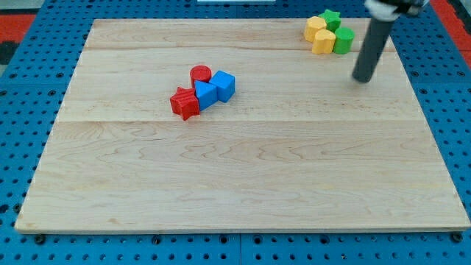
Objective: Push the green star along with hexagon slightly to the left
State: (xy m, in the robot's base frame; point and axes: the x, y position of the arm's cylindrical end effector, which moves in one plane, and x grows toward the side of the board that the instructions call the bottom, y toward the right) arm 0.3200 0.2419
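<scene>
Star (pixel 331 17): green, top-right corner, touching yellow hexagon (pixel 316 26).
Tip (pixel 362 79): your rod end, below-right of star, apart; no fingers.

You see a pale wooden board (pixel 243 169) with faint grain on a blue pegboard (pixel 22 59). Green star (pixel 331 18), green block (pixel 343 40), two yellow blocks (pixel 318 28) (pixel 323 43). Red star (pixel 185 104), red cylinder (pixel 200 74), two blue blocks (pixel 206 94) (pixel 224 85). My tip (pixel 362 79) is dark grey.

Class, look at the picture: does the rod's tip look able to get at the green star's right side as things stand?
Probably yes. My tip sits right of and below the cluster, with bare board between. The green star is at the cluster's top, its right side uncovered above the green block.
</scene>
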